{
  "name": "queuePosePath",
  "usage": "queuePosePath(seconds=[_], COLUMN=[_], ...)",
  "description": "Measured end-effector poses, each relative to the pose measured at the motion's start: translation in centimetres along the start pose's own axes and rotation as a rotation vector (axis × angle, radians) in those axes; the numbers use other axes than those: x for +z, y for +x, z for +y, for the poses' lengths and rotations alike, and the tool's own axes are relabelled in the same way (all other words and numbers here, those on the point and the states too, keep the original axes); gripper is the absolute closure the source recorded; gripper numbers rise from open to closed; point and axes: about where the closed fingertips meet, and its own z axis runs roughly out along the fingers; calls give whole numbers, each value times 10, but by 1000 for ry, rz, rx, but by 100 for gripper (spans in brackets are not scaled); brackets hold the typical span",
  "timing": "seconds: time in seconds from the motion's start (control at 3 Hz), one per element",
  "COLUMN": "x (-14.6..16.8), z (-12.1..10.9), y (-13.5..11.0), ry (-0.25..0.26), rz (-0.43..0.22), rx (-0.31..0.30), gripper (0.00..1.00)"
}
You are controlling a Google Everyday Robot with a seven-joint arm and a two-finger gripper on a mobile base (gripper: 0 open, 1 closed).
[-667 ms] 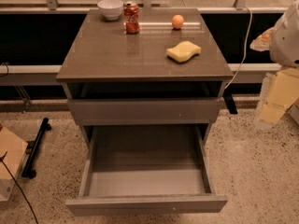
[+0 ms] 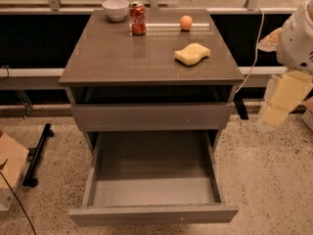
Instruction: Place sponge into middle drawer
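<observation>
sponge [image 2: 192, 53] lies flat on the cabinet top [image 2: 122, 58], front-right part, long axis roughly side to side and skewed slightly toward the back right. gripper [image 2: 271, 116] hangs off the cabinet's right side, above top level and well apart from the sponge; open or closed: cannot tell. sponge is to view-left of it, and the middle drawer [image 2: 152, 190] stands pulled open below.

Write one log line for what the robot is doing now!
sponge: on cabinet, untouched | middle drawer: open, empty | gripper: right of cabinet, apart from sponge | phase: grasp not started
</observation>
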Motion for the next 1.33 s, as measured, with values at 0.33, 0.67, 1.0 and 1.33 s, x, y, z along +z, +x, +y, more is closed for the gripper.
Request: queuePosePath(seconds=[0.33, 0.67, 1.0, 1.33], x=[11, 23, 25, 27], z=[-15, -41, -47, -55], y=[-12, -14, -16, -25], ry=[33, 71, 80, 118], rz=[-67, -151, -167, -226], rx=[32, 102, 110, 157], gripper=[0, 0, 0, 0])
